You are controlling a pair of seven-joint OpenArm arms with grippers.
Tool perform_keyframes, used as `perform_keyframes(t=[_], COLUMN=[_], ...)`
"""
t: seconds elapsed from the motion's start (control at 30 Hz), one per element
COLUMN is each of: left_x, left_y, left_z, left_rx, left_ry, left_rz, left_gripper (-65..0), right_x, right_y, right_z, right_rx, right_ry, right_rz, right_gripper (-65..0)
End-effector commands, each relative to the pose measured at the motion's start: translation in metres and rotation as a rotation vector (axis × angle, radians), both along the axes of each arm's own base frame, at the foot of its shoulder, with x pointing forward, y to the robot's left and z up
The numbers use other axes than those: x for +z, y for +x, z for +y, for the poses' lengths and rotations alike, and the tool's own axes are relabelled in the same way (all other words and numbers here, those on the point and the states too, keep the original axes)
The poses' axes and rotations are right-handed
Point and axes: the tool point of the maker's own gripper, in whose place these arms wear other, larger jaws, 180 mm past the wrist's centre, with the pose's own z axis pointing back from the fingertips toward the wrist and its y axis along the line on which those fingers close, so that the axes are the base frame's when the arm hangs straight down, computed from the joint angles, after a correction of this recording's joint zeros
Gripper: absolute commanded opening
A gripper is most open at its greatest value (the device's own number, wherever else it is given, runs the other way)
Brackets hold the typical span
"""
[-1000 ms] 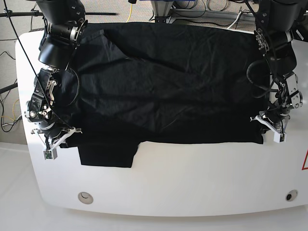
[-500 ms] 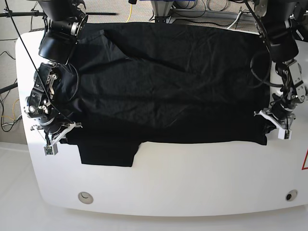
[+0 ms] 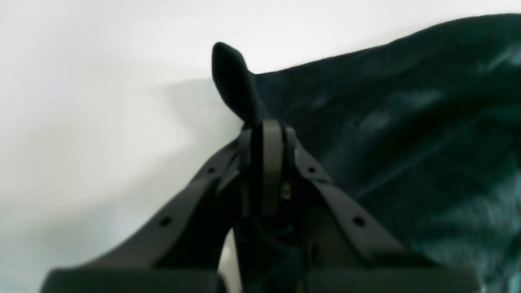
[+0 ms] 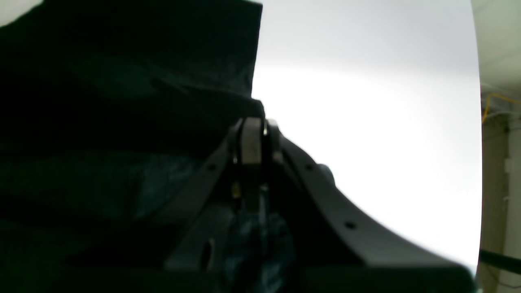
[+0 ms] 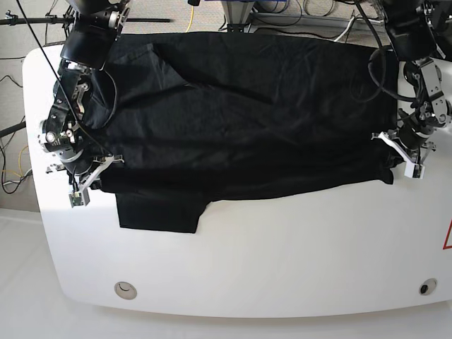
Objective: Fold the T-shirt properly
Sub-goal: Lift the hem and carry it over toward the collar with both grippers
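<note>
The black T-shirt (image 5: 247, 120) lies spread across most of the white table (image 5: 282, 261), and one sleeve (image 5: 159, 215) sticks out toward the front at the left. My left gripper (image 5: 393, 154) is shut on the shirt's front right corner. In the left wrist view the closed left gripper (image 3: 264, 127) pinches the cloth, and a tip of fabric (image 3: 234, 79) pokes up past it. My right gripper (image 5: 94, 178) is shut on the shirt's front left edge. The right wrist view shows the right gripper (image 4: 252, 122) clamped on a dark fold (image 4: 163, 106).
Bare white tabletop runs along the whole front. It carries two small round fittings (image 5: 125, 288) (image 5: 424, 287) and a red mark (image 5: 448, 236) at the right edge. Cables (image 5: 296, 10) and a yellow wire (image 5: 191, 13) lie beyond the far edge.
Both grippers have moved toward the far side of the table with the front hem in their grip. The shirt's front edge has moved back with them and more white table shows in front.
</note>
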Motion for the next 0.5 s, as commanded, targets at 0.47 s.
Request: perform_keyframes(t=[0.47], left_x=[0.054], left_y=[-0.017], left_z=[0.004], left_rx=[-0.017], left_ry=[-0.005], left_rz=[-0.121], left_gripper=[-65.0], right_x=[0.023], right_y=[-0.021], right_z=[-0.002], right_rx=[0.019], right_ry=[-0.080], right_rz=[-0.033], right_gripper=[-65.0])
